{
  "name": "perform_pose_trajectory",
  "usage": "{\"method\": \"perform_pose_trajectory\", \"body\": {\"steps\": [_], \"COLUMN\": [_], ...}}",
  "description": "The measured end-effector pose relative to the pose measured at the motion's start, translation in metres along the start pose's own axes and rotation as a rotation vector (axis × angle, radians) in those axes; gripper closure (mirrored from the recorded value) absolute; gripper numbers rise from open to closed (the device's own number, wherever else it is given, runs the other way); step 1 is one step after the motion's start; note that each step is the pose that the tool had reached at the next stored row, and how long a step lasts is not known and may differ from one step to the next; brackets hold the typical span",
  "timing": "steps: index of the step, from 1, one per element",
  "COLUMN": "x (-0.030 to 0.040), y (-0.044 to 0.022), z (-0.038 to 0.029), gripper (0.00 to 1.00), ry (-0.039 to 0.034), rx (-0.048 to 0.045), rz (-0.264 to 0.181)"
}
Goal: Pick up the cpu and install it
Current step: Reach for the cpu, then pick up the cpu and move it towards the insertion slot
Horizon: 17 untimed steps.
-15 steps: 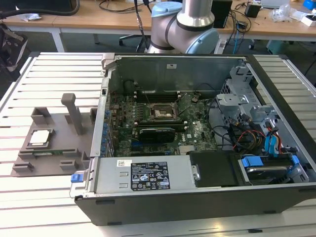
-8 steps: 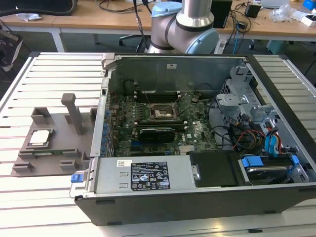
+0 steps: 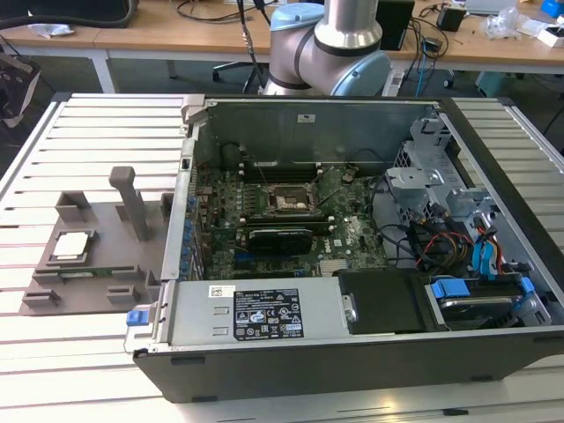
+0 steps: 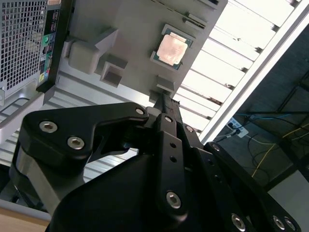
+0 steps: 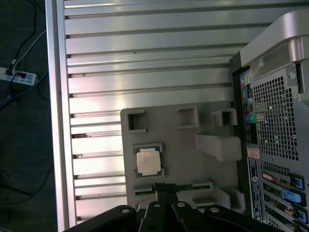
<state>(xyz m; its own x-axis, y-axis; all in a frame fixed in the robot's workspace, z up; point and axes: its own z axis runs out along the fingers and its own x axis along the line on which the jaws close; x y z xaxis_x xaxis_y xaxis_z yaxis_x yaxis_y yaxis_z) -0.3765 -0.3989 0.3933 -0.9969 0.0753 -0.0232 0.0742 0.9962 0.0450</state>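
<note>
The cpu is a small square chip with a silver-grey top. It lies flat in a recess of the grey fixture tray, on the exterior view's left beside the open computer case. In both wrist views my gripper hangs well above the tray, its black fingers closed together with nothing between them. The cpu lies below, just off the fingertips' line and apart from them. The black socket frame sits on the green motherboard inside the case.
The tray has raised blocks and a tall post near the cpu. The case wall stands right beside the tray. Slatted metal table surrounds both; cables and drive bays fill the case's right side. My arm rises behind the case.
</note>
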Motion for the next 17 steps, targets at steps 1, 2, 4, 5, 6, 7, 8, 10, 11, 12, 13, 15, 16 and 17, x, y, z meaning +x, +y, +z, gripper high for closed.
{"method": "perform_pose_trajectory", "body": {"steps": [1, 2, 4, 5, 6, 7, 8, 10, 11, 12, 13, 15, 16, 17], "x": [0.0, 0.0, 0.0001, 0.0001, 0.0001, 0.0001, 0.0002, 0.0002, 0.0002, 0.0002, 0.0003, 0.0003, 0.0003, 0.0004], "y": [0.0, 0.0, 0.0, 0.0, 0.0, 0.0, 0.0, 0.0, 0.0, 0.0, 0.0, 0.0, 0.0, 0.0], "z": [0.0, 0.0, 0.0, 0.0, 0.0, 0.0, 0.0, 0.0, 0.0, 0.0, 0.0, 0.0, 0.0, 0.0], "gripper": [0.89, 0.89, 0.89, 0.89, 0.89, 0.89, 0.89, 0.89, 0.89, 0.89, 0.89, 0.64, 0.58, 0.46], "ry": [-0.0001, -0.0001, 0.0, -0.0001, 0.0, -0.0001, -0.0001, 0.0, 0.0, 0.0, -0.0001, 0.0, -0.0001, 0.0], "rx": [-0.0001, 0.0, 0.0, -0.0001, 0.0, 0.0, 0.0, -0.0001, 0.0, 0.0, 0.0, 0.0, 0.0, 0.0], "rz": [0.0, 0.0, 0.0, 0.0, 0.0, 0.0, 0.0, 0.0, 0.0, 0.0, 0.0, 0.0, 0.0, 0.0]}}
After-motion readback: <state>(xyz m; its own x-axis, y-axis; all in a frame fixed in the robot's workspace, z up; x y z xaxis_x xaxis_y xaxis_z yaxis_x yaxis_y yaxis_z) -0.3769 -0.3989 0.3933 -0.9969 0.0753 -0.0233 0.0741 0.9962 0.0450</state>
